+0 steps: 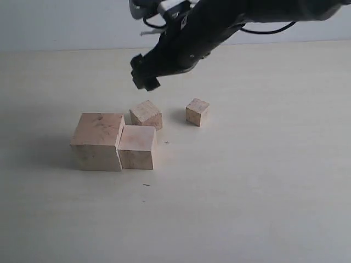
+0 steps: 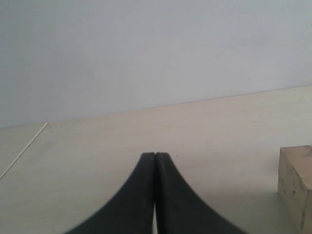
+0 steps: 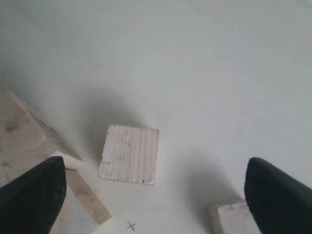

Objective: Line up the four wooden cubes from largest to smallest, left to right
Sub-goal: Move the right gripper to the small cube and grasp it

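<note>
Four pale wooden cubes sit on the table. The largest cube (image 1: 97, 141) stands at the left, touching the second-largest cube (image 1: 137, 146) on its right. The third cube (image 1: 146, 114) lies just behind those two, turned at an angle. The smallest cube (image 1: 197, 112) stands apart to the right. My right gripper (image 1: 143, 75) hangs open and empty above the third cube (image 3: 129, 153); the smallest cube (image 3: 229, 218) shows near one finger (image 3: 278, 195). My left gripper (image 2: 155, 157) is shut and empty, high over the table, with one cube's edge (image 2: 296, 185) off to the side.
The pale tabletop (image 1: 263, 181) stretches around the cubes, with a small pencil cross (image 1: 166, 143) just right of the second-largest cube. A light wall (image 1: 66, 22) rises behind the table's far edge. The right arm (image 1: 219, 22) crosses the top of the exterior view.
</note>
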`<action>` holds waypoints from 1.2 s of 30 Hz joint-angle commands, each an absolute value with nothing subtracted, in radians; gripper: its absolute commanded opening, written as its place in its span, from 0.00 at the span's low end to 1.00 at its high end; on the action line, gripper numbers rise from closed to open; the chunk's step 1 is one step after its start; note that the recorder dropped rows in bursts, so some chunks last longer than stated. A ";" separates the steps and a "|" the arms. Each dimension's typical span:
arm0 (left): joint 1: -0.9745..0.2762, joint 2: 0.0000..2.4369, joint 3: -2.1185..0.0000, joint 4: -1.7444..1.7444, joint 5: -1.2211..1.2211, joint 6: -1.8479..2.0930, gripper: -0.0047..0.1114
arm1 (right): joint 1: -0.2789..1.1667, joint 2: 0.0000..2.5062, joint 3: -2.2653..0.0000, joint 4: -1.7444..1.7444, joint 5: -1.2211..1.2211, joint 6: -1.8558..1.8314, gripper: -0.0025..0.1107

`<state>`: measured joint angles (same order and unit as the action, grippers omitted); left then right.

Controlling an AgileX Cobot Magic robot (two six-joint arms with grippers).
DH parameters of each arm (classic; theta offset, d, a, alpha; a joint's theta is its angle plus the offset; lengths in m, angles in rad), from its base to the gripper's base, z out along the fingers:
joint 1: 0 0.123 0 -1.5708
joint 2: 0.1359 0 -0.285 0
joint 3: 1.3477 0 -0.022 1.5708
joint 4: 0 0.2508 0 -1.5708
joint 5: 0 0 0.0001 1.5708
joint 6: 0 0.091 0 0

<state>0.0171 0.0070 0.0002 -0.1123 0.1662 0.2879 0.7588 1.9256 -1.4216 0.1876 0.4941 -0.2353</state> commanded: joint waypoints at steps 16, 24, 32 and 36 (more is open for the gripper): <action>0.018 0.000 0.000 -0.114 0.162 0.286 0.04 | 0.767 2.239 -1.642 0.243 0.576 -0.220 0.83; 0.018 0.000 0.000 -0.114 0.162 0.286 0.04 | 0.767 2.279 -1.678 0.157 0.582 -0.220 0.42; 0.018 0.000 0.000 -0.114 0.162 0.286 0.04 | 0.767 1.915 -1.708 -0.219 0.963 -0.150 0.02; 0.018 0.000 0.000 -0.114 0.162 0.286 0.04 | 0.767 1.747 -1.405 0.031 0.916 -0.512 0.02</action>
<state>0.0171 0.0070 0.0002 -0.1123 0.1662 0.2879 0.7662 1.7727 -1.5319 -0.0535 0.9434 -0.3891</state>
